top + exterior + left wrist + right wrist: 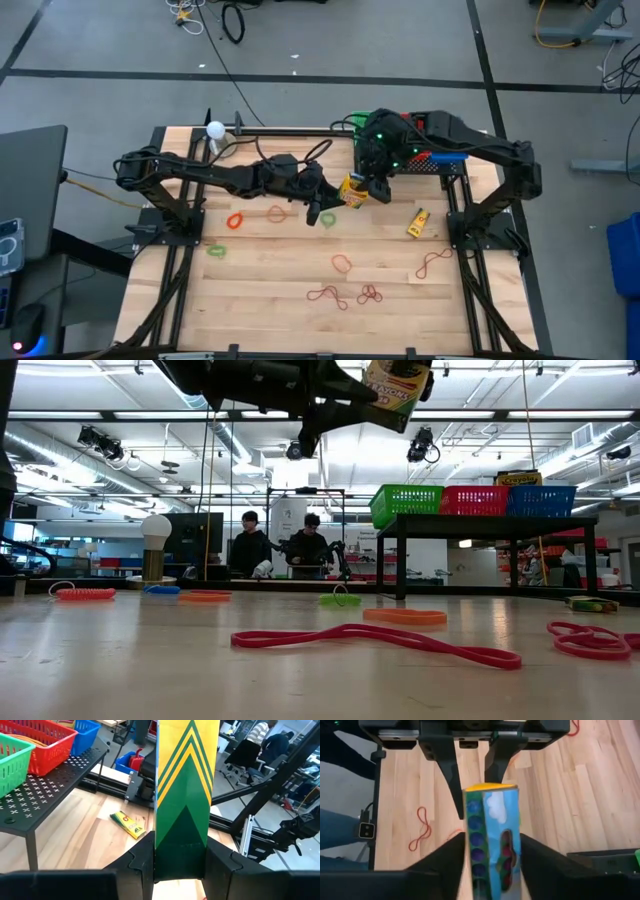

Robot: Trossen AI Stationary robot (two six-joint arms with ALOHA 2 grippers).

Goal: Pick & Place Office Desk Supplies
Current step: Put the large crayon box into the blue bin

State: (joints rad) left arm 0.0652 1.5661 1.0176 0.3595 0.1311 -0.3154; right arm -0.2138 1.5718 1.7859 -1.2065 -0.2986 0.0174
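The left gripper (180, 865) is clamped on the yellow crayon box (182, 795): in the left wrist view its two dark fingers (140, 862) press against both sides of the box's lower end, and the green-and-yellow chevron face runs out past the fingertips.

The right gripper (492, 865) meets the same box from the opposite end. In the right wrist view the box's blue end face sits between that gripper's fingers (445, 865), which lie just beside its two sides; whether they press on it or stand slightly clear cannot be told. Beyond this end, the left gripper's fingers show on the far part of the box.

In the high view the box (354, 190) is held above the tabletop (300, 320) between the two grippers, near the middle of the back half. In the low view it hangs tilted, well above the surface.

Farther from the fingers, a second small yellow crayon box (418, 223) lies flat on the tabletop near the right arm. Red rubber-band loops (327, 295) lie scattered toward the front edge, with an orange ring (235, 221) and a green ring (216, 250) on the left side.

Farthest away, a black shelf carries green, red and blue baskets (472, 501).
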